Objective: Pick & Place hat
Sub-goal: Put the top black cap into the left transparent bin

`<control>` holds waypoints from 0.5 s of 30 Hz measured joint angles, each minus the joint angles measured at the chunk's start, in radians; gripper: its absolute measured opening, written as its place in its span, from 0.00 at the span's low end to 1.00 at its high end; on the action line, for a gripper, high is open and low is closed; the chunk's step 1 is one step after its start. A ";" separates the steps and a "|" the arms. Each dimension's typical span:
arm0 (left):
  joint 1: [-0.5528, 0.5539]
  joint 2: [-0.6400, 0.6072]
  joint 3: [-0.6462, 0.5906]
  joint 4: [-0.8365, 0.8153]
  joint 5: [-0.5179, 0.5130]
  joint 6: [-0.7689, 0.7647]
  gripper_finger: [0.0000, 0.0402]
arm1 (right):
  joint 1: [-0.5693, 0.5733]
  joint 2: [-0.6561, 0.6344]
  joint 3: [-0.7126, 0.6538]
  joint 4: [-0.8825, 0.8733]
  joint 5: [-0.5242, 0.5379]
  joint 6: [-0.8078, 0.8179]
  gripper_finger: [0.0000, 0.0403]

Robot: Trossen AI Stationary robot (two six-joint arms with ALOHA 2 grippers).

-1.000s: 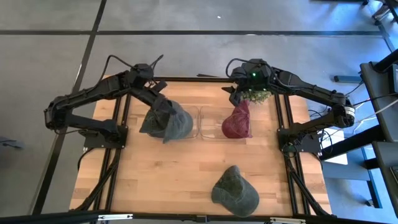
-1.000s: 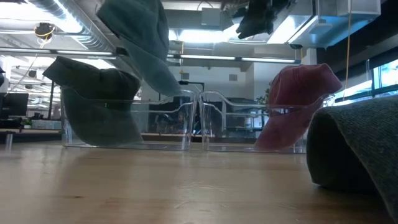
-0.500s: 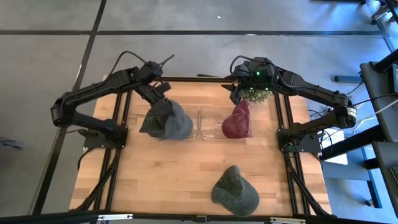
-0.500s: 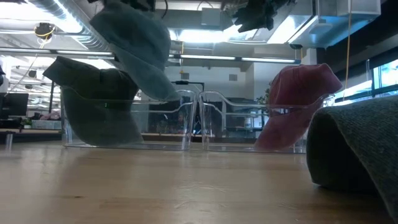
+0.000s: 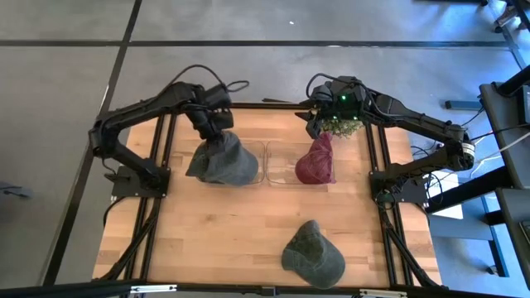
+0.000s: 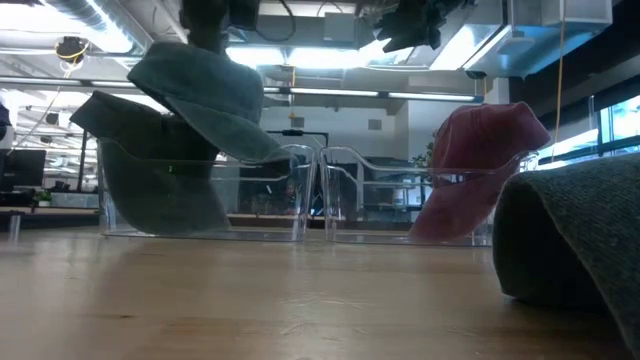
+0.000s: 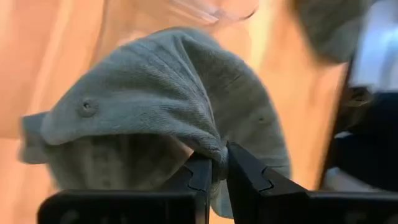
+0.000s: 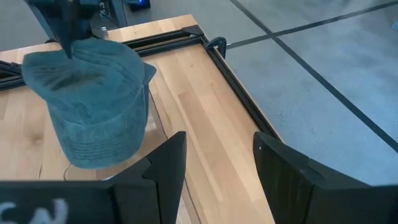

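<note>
Four hats are visible: the left gripper (image 7: 214,168) pinches a grey-blue hat (image 5: 224,159) over the left of two clear bins (image 6: 205,190), where a dark hat (image 6: 150,150) already sits. A maroon hat (image 5: 317,161) leans in the right bin (image 6: 400,195) beneath the right gripper (image 8: 214,165), fingers apart and empty. A green hat (image 5: 312,255) lies on the wooden surface (image 5: 215,232), nearer the front.

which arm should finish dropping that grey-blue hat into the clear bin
Left. The left gripper is shut on the grey-blue hat, directly over the left clear bin. The right gripper is open, empty, above the maroon hat.
</note>
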 joint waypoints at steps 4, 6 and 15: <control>-0.024 0.037 0.063 -0.027 -0.073 0.061 0.06 | 0.000 0.000 0.000 0.000 0.000 0.001 0.46; -0.024 0.044 0.097 -0.026 -0.064 0.062 0.06 | 0.000 0.000 0.000 0.000 0.000 0.001 0.46; -0.023 0.047 0.207 -0.033 -0.063 0.043 0.06 | 0.000 0.000 0.000 0.000 0.008 0.020 0.46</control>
